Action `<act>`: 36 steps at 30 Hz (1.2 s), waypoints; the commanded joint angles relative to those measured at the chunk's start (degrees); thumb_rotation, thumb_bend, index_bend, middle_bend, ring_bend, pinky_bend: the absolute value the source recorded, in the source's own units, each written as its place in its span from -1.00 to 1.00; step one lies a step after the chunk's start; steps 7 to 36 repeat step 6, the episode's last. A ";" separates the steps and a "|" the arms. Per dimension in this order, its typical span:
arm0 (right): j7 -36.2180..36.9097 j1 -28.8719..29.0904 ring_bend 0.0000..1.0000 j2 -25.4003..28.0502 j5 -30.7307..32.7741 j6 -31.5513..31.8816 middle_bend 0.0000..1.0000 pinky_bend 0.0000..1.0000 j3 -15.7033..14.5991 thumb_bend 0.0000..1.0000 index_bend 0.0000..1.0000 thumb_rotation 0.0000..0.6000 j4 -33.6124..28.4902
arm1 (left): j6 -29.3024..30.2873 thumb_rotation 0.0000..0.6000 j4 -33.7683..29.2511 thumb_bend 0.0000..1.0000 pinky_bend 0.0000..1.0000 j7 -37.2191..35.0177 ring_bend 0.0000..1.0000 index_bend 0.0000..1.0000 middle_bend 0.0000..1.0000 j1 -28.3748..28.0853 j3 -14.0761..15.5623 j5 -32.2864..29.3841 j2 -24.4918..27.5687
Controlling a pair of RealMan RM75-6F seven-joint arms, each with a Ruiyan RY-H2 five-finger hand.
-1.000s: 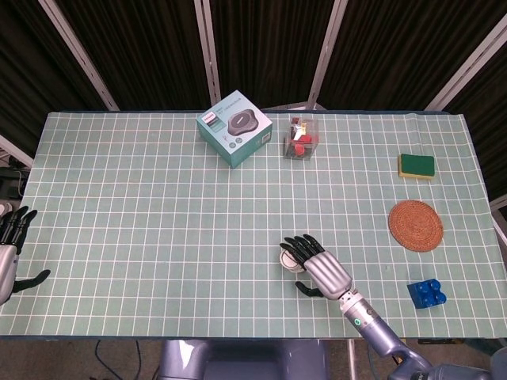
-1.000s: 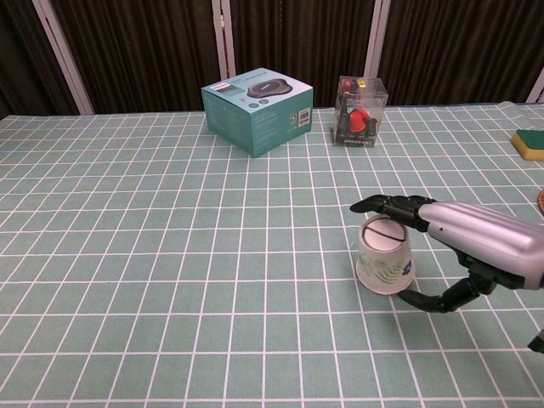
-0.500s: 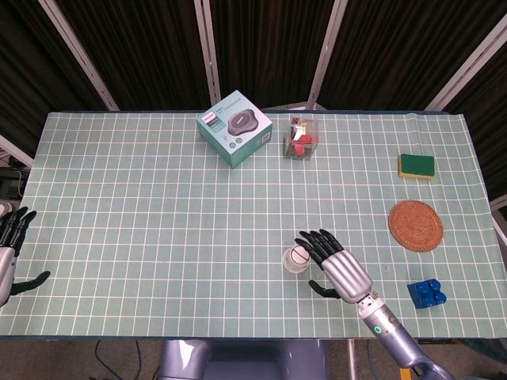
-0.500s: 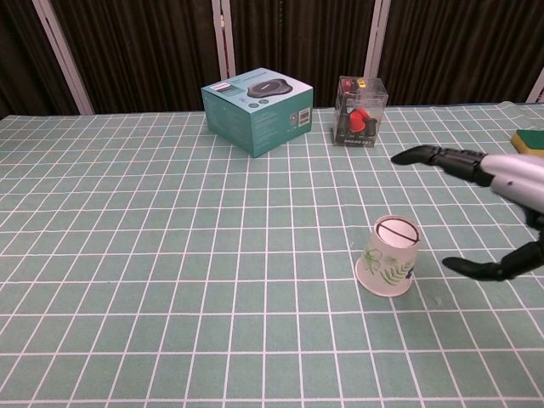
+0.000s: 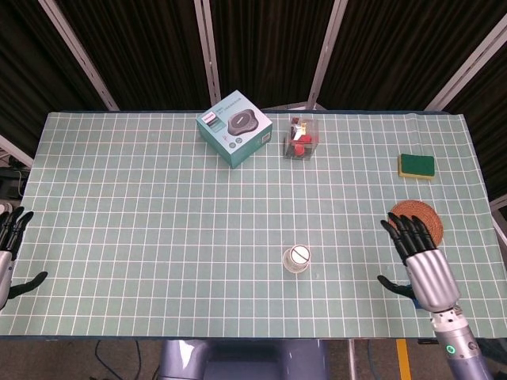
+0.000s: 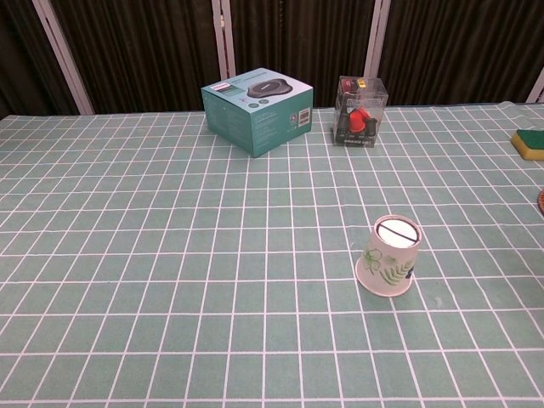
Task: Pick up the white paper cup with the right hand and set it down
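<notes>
The white paper cup (image 5: pixel 297 258) with a green leaf print stands upside down (image 6: pixel 390 256) on the green checked tablecloth, near the front middle. My right hand (image 5: pixel 421 260) is far to the cup's right, near the table's front right, fingers spread and holding nothing. It does not show in the chest view. My left hand (image 5: pixel 9 249) hangs at the table's left edge, fingers apart and empty.
A teal box (image 5: pixel 234 127) and a clear case of red pieces (image 5: pixel 301 138) sit at the back middle. A green-yellow sponge (image 5: pixel 417 165) and a woven coaster (image 5: pixel 422 218) lie at the right. My right hand covers the blue brick's spot.
My right hand has let go of the cup and drawn away to the right, out of the chest view. The cup stays standing where it was. The left hand has barely moved.
</notes>
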 commanded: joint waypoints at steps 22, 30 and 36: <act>-4.50 -4.48 -1.00 0.43 2.44 3.14 -1.00 -1.00 1.47 -1.00 -1.00 1.00 4.19 | 0.63 1.00 -0.16 -1.00 -1.00 1.63 -1.00 -1.00 -1.00 0.40 0.06 0.61 -1.17; -4.50 -4.48 -1.00 0.43 2.44 3.14 -1.00 -1.00 1.47 -1.00 -1.00 1.00 4.19 | 0.63 1.00 -0.16 -1.00 -1.00 1.63 -1.00 -1.00 -1.00 0.40 0.06 0.61 -1.17; -4.50 -4.48 -1.00 0.43 2.44 3.14 -1.00 -1.00 1.47 -1.00 -1.00 1.00 4.19 | 0.63 1.00 -0.16 -1.00 -1.00 1.63 -1.00 -1.00 -1.00 0.40 0.06 0.61 -1.17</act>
